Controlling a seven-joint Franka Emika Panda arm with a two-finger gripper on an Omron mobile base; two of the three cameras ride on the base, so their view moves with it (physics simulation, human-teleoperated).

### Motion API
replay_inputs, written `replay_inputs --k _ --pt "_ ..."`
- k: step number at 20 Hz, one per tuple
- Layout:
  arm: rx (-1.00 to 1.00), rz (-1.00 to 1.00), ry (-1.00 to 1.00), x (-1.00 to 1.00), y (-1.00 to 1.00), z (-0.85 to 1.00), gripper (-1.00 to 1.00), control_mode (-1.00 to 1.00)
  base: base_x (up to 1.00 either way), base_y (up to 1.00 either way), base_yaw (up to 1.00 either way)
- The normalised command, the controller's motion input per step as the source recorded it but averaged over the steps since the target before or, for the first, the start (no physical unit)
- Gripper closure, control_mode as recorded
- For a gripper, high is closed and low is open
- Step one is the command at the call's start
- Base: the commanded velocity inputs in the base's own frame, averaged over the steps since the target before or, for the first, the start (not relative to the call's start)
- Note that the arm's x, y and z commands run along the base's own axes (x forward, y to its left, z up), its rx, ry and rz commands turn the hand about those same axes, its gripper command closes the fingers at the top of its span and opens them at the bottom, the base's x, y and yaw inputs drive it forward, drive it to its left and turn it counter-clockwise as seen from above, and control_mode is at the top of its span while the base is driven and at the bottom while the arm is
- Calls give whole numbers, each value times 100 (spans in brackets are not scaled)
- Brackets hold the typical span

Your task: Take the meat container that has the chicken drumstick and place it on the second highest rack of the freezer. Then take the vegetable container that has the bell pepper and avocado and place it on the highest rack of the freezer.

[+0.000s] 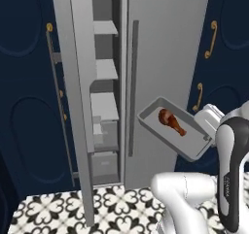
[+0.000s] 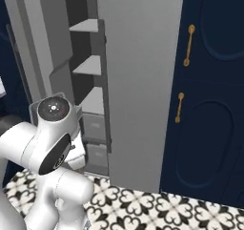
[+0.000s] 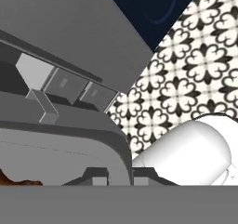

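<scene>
The tool (image 3: 121, 174) is pinched on the rim of the grey tray (image 1: 160, 131), holding it in the air in front of the freezer (image 1: 160, 58), beside its open compartment. The drumstick (image 1: 171, 121) lies in the tray. The shelves (image 1: 106, 69) are bare. No readable writing is legible anywhere.

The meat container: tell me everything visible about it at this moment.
The meat container is a shallow, rounded-corner grey tray with raised walls, plain and matte like plastic. It is held off the floor and tilted, in front of the closed right fridge door, right of the open freezer shelves. The chicken drumstick lies inside on its floor. The gripper is shut on its rim at the near corner.
</scene>
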Motion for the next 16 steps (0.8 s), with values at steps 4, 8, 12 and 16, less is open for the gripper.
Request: replay_inputs --k 4,8,12,16 --pt "0 0 0 0 0 0 100 100 48 -23 8" --pt "0 0 0 0 0 0 100 100 49 -23 10" --pt "0 0 0 0 0 0 100 100 58 -29 12" --pt "0 0 0 0 0 0 100 100 66 -40 17"
